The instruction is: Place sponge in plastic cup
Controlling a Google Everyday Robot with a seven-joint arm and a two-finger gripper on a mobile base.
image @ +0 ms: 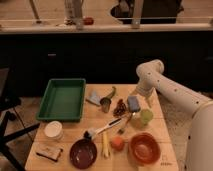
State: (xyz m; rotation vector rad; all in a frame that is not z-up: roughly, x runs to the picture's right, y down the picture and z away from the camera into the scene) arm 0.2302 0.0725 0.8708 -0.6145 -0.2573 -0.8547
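The arm (pixel 170 92) is smooth white, built of thick rounded tubes that join at a bulbous elbow, widening toward the broad white body at the lower right. Below the elbow a short white wrist narrows into the gripper (pixel 144 102), also pale, its end hard to make out.

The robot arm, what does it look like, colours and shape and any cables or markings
The arm is off-white with smooth, rounded tubular casings joined at a bulbous elbow. It thickens to a broad pale shell at the frame's right edge. No cables or labels show on it, only small dark dots along the casings. The gripper, at the table's right side near the small blue rectangular sponge, has the same pale colour and tapers to slim fingers.
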